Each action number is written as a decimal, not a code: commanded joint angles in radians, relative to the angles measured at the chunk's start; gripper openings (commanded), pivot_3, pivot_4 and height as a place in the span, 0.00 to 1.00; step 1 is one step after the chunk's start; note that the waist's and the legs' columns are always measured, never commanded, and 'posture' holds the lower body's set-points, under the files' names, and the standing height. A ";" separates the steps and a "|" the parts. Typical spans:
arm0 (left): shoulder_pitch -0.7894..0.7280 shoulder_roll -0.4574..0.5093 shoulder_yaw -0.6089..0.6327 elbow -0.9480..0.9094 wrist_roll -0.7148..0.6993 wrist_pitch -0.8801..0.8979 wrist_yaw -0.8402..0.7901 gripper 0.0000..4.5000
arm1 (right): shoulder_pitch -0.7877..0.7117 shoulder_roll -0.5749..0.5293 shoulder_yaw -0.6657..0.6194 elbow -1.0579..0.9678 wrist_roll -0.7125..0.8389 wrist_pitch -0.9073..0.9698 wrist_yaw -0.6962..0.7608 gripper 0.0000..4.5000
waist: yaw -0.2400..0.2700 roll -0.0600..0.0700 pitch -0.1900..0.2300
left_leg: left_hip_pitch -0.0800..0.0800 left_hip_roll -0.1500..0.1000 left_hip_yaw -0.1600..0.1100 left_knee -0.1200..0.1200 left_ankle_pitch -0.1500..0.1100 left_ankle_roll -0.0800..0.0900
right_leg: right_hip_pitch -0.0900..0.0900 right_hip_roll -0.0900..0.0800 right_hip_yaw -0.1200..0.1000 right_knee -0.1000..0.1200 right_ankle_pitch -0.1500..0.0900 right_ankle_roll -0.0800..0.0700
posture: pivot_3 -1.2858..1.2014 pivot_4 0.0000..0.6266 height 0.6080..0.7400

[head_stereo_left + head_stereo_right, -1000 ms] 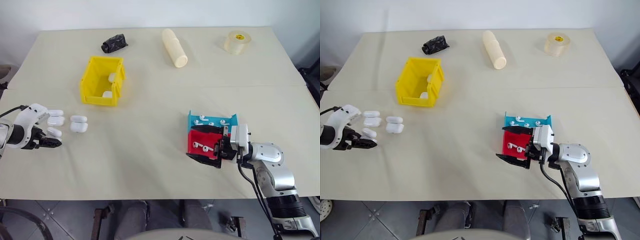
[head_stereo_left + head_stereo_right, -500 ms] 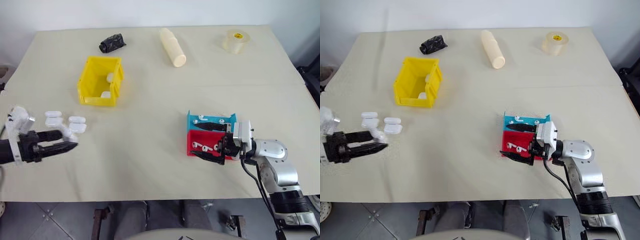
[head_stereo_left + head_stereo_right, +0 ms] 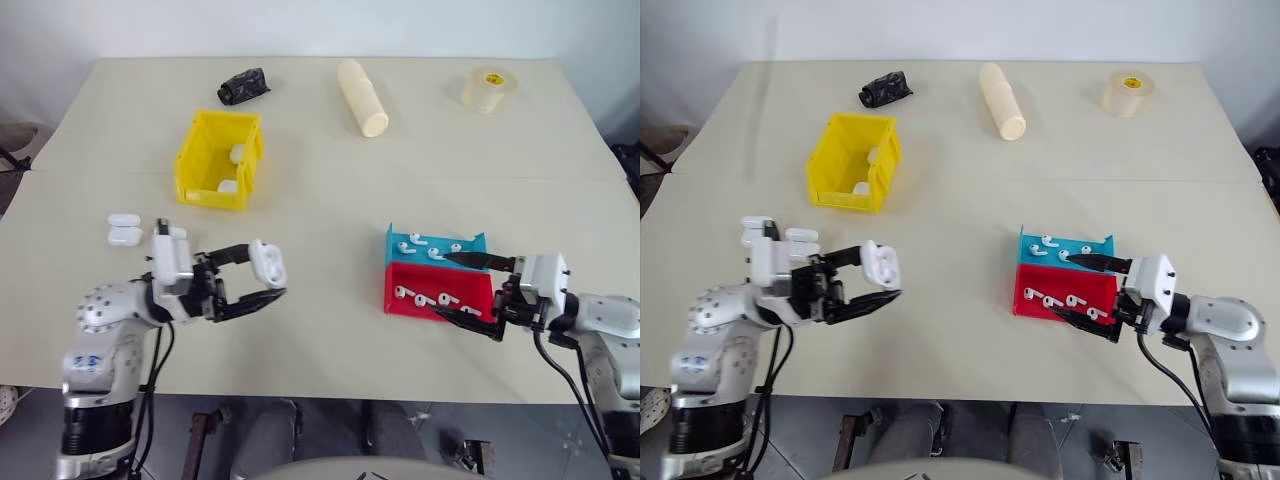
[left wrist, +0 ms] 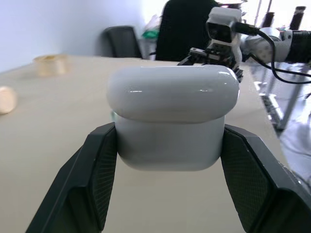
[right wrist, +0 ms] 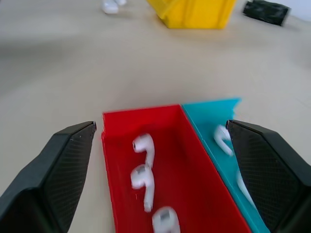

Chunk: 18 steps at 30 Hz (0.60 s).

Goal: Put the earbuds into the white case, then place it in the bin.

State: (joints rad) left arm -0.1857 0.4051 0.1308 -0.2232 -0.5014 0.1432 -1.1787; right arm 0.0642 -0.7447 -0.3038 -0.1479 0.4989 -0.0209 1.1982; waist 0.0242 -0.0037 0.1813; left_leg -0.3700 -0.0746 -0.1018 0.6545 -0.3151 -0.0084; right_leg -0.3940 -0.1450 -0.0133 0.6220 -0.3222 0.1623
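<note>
The left tool (image 3: 262,280) grips the white case (image 3: 268,263) between its fingers above the worktop (image 3: 320,200); the right tool (image 3: 468,292) gapes wide beside the earbuds (image 3: 425,298).

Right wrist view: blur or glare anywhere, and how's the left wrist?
Right wrist view: earbuds in the red tray smeared soft. Left wrist view: case sharp with a faint highlight along its lid; background behind it out of focus.
</note>
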 commanded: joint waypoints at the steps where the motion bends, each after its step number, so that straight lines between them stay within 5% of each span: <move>1: -0.039 -0.041 -0.068 0.041 0.009 -0.090 -0.021 0.62 | 0.084 -0.021 -0.108 -0.076 0.026 -0.005 -0.024 1.00 | 0.000 0.000 0.000 | 0.000 0.000 0.000 0.001 0.000 0.000 | 0.000 0.000 0.000 0.000 0.000 0.000 | 0.52 0.24 1.00; 11: -0.131 -0.206 -0.206 0.164 0.007 -0.258 -0.045 0.62 | 0.384 -0.019 -0.360 -0.167 0.026 0.000 -0.044 1.00 | 0.001 0.000 0.000 | 0.000 -0.001 0.001 0.004 -0.002 0.004 | 0.002 0.000 0.001 -0.001 0.001 0.002 | 0.52 0.24 1.00; 18: -0.118 -0.256 -0.283 0.173 0.032 -0.293 -0.041 0.62 | 0.430 -0.065 -0.370 -0.217 0.002 0.084 -0.078 1.00 | 0.000 0.000 0.000 | 0.000 -0.001 0.002 0.005 -0.003 0.005 | 0.003 0.000 0.002 -0.002 0.001 0.003 | 0.52 0.24 1.00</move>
State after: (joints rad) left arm -0.3086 0.1390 -0.1452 -0.0240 -0.4657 -0.1348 -1.2158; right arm 0.4976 -0.7859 -0.6651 -0.3089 0.4910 0.0333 1.1376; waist 0.0247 -0.0040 0.1814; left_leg -0.3699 -0.0750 -0.1000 0.6591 -0.3178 -0.0038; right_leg -0.3915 -0.1447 -0.0112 0.6204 -0.3208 0.1649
